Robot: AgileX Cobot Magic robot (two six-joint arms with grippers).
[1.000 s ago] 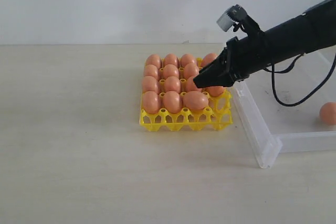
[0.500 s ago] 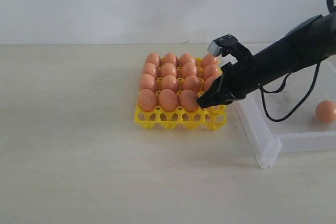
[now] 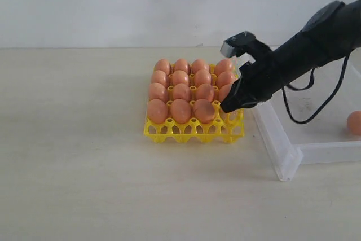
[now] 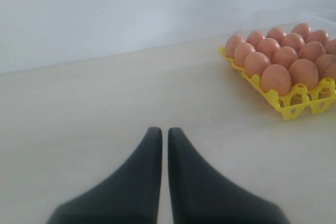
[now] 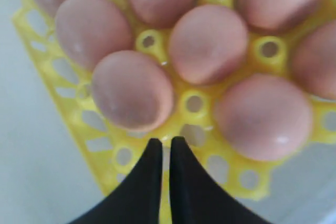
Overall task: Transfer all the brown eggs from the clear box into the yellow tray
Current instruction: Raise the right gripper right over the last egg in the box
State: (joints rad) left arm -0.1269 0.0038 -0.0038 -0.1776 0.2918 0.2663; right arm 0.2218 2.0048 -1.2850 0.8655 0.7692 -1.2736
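The brown eggs (image 3: 180,91) fill the yellow tray (image 3: 192,134) except one corner cup (image 3: 234,121). The right gripper (image 3: 224,107) hangs over that cup at the tray's edge, its jaws pressed together and holding nothing, just beside the nearest egg (image 5: 131,90). One more egg (image 3: 355,122) lies in the clear box (image 3: 282,156), well apart from this gripper, on its arm's side. The left gripper (image 4: 164,132), also pressed together, is over the table (image 3: 84,167), well apart from the tray.

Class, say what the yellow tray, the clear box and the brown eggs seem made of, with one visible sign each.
Yellow tray: likely moulded plastic, slightly glossy, with openwork holes. Clear box: probably transparent plastic; see-through walls with whitish edges. Brown eggs: smooth, matte surface; real shell or imitation, cannot tell.
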